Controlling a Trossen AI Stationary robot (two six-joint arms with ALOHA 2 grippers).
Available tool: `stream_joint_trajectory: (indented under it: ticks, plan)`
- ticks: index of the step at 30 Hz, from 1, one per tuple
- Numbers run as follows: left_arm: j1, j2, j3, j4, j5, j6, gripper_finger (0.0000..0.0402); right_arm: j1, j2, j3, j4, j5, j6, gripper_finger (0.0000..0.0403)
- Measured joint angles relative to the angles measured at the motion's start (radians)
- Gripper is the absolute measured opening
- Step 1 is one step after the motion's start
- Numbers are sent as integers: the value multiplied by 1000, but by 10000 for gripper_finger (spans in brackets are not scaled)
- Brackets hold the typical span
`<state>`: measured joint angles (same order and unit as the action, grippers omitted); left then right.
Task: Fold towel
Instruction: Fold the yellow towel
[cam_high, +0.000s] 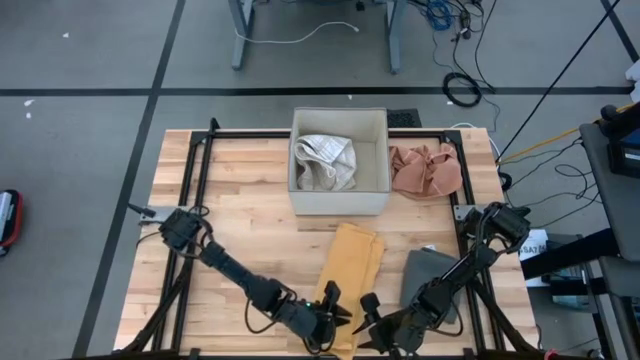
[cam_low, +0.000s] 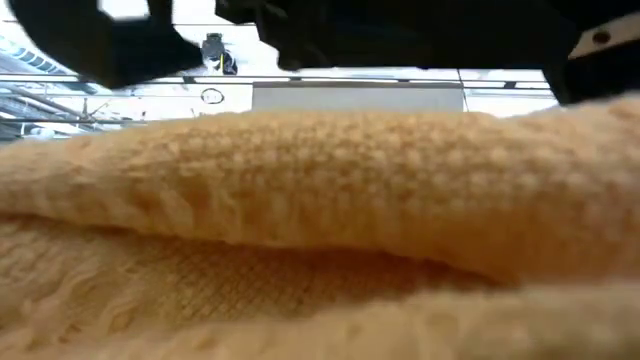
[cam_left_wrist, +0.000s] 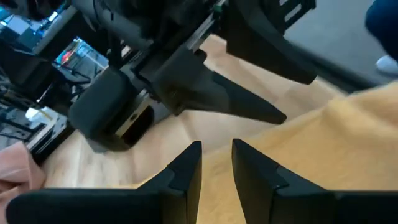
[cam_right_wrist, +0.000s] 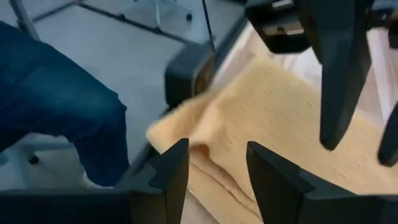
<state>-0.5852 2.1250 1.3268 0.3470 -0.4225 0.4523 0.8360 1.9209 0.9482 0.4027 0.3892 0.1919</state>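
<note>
While both dark arms reach down to the near edge of the wooden bench (cam_high: 240, 180), a yellow knitted towel (cam_high: 352, 270) lies there in a long, partly folded strip that runs from near the middle of the bench to that edge. The left gripper (cam_high: 330, 312) sits at the near end of the towel, and its jaws stand a little apart with a small gap over the yellow cloth. The right gripper (cam_high: 367, 318) is just beside it, at the other side of the same end, with its jaws apart above the towel's edge. A white square box (cam_high: 338, 160) stands at the far side and holds a white crumpled cloth (cam_high: 325, 160). A pink crumpled cloth (cam_high: 425, 170) lies beside the box. A grey folded cloth (cam_high: 425, 272) lies just beside the yellow towel.
</note>
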Motion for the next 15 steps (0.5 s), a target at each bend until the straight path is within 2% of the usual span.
stream_joint_trajectory:
  ticks: [5, 12, 15]
  plan:
    - [-22, 0, 15, -48, 9, -66, 94, 2, 0, 0, 47, -4, -17, 148]
    - [-41, 0, 17, -74, 145, -208, 94, 1, 31, 1, 105, -11, 23, 148]
    - [-47, 0, 17, -81, 160, -247, 94, -3, 73, 20, 128, -27, 24, 148]
